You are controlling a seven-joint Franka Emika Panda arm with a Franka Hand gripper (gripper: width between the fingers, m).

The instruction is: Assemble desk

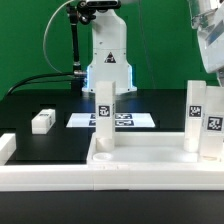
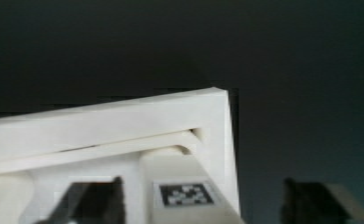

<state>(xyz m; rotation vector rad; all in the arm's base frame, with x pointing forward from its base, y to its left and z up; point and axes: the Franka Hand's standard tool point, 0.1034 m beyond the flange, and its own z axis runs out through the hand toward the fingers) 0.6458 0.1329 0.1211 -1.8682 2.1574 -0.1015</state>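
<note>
**Desk assembly, one moment, largest part to smallest.**

- **Table** (image 1: pixel 30 100): this black surface is carrying everything you are looking at.
- **Wall** (image 1: pixel 60 178): this long white piece is running along the near edge. It is turning back at the exterior view's left.
- **Arm:** its base (image 1: pixel 108 62) is standing at the far middle. Its forward part (image 1: pixel 211 40) is hanging, blurred, over the exterior view's right.
- **Tabletop** (image 1: pixel 150 156): it is lying flat just behind the wall, stretching from the middle to the exterior view's right. The wrist view is showing you one of its corners (image 2: pixel 108 125).
- **Marker board** (image 1: pixel 130 121): it is lying flat on the table between the tabletop and the base.
- **Upright legs:** three are standing on the tabletop, each showing you a tag.
  - The left leg (image 1: pixel 104 110) is standing at the tabletop's end toward the exterior view's left.
  - The far right leg (image 1: pixel 196 112) and the near right leg (image 1: pixel 212 128) are standing side by side at the other end, under the arm.
- **Loose leg** (image 1: pixel 42 121): it is lying on the table at the exterior view's left, well apart from the tabletop.
- **Gripper** (image 2: pixel 197 188): it is standing spread.
  - Its dark fingers (image 2: pixel 86 200) are flanking a tagged leg (image 2: pixel 182 190) at the tabletop's corner.
  - A dark gap is showing beside that leg, so you are seeing no pinch.
  - You cannot tell from these views which of the right legs it is.
</note>
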